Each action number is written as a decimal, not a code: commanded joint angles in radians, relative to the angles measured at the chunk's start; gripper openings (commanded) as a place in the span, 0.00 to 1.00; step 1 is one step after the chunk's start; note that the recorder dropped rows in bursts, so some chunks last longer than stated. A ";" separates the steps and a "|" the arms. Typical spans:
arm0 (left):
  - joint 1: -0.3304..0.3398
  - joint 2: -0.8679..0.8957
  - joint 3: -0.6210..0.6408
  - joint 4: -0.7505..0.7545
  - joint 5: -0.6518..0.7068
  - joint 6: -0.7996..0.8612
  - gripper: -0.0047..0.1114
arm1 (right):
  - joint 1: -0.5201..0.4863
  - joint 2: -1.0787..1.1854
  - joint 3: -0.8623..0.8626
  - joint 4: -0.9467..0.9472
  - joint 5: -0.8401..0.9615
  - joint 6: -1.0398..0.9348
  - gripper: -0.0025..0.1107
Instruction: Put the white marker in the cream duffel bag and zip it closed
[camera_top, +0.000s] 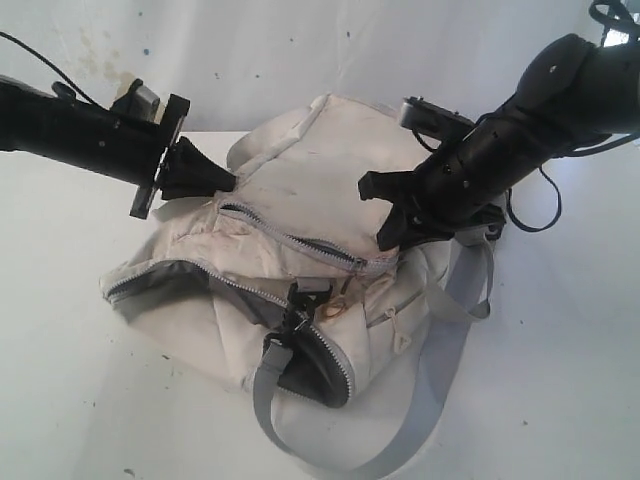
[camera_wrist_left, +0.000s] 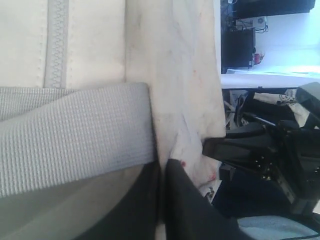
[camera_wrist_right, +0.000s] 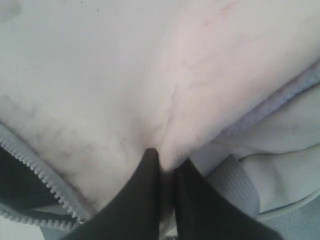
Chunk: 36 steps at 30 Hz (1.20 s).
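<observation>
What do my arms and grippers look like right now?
The left arm and right arm are matte black tubes. The left gripper and right gripper end in black tapered fingers. A grey camera box tops each wrist; black cables loop off the right arm.

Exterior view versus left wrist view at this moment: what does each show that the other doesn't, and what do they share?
Only the exterior view shows the whole bag lying on the table, its unzipped opening with dark lining, and the black buckle. Only the left wrist view shows the weave of a grey strap up close, a closed zipper beside it, and dark equipment in the room behind. Both show the left gripper shut on the bag's cream fabric. No marker shows in either.
</observation>
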 joint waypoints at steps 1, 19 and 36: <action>0.027 -0.023 -0.013 0.136 -0.028 0.045 0.04 | -0.012 -0.002 0.005 -0.080 -0.010 -0.007 0.02; 0.027 -0.126 -0.054 0.173 -0.028 0.273 0.21 | -0.010 -0.002 0.005 -0.002 0.013 -0.021 0.02; -0.252 -0.524 0.444 0.064 -0.122 0.379 0.04 | -0.010 -0.002 0.003 0.110 0.053 -0.015 0.02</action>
